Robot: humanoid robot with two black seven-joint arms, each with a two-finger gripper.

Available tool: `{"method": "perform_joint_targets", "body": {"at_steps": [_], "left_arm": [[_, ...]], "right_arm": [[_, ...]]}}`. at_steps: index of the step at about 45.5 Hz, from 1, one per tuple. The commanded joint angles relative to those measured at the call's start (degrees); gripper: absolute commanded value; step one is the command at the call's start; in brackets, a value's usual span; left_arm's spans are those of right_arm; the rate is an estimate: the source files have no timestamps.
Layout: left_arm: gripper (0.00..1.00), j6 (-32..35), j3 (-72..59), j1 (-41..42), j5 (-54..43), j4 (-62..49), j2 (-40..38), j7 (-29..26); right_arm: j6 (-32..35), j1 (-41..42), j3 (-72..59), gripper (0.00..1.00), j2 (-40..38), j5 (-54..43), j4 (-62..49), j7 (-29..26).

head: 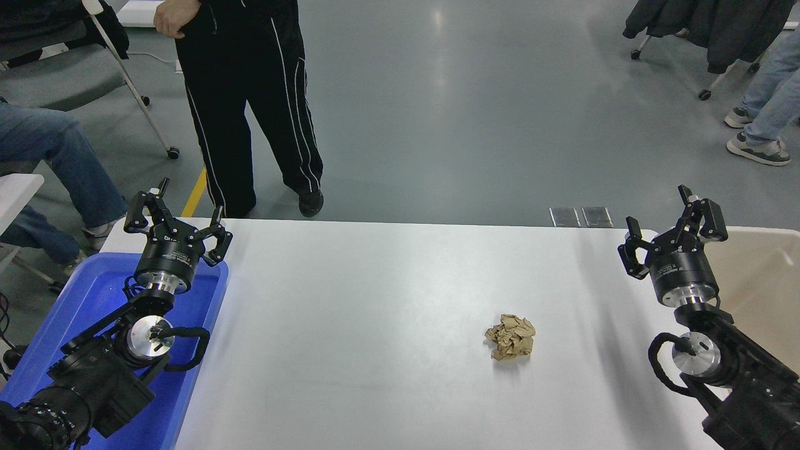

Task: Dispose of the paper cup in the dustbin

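The paper cup is out of view. The beige dustbin (764,275) stands off the table's right edge, partly hidden behind my right arm. My right gripper (670,228) is open and empty above the table's far right corner, just left of the bin. My left gripper (176,214) is open and empty, parked at the lower left over the blue tray.
A crumpled brown paper ball (511,337) lies on the white table (387,325), right of the middle. A blue plastic tray (81,312) sits at the left edge. A person in black trousers (250,100) stands beyond the far edge; other people sit at the far left and right.
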Motion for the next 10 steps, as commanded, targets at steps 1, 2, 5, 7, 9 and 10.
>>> {"method": "perform_joint_targets", "body": {"at_steps": [1, 2, 5, 7, 9, 10], "left_arm": [[1.0, -0.09, -0.01, 0.0, 0.0, 0.0, 0.0, 0.0], [1.0, 0.0, -0.01, 0.0, 0.0, 0.0, 0.0, 0.0], [1.0, 0.0, 0.08, 0.0, 0.0, 0.0, 0.0, 0.0], [1.0, 0.0, -0.01, 0.0, 0.0, 0.0, 0.0, 0.0], [1.0, 0.0, -0.01, 0.0, 0.0, 0.0, 0.0, 0.0], [1.0, 0.0, -0.01, 0.0, 0.0, 0.0, 0.0, 0.0]], "right_arm": [[-0.02, -0.47, -2.56, 0.99, 0.17, -0.11, -0.12, 0.39], [-0.02, -0.47, -3.0, 0.99, 0.08, -0.11, -0.12, 0.31], [-0.11, -0.38, -3.53, 0.99, 0.17, -0.11, -0.03, 0.3], [-0.2, -0.38, -3.62, 0.99, 0.08, -0.11, -0.12, 0.3], [-0.46, -0.38, -3.62, 0.99, 0.17, -0.11, -0.12, 0.3], [-0.72, -0.38, -3.62, 0.99, 0.17, -0.11, -0.12, 0.3]]}}
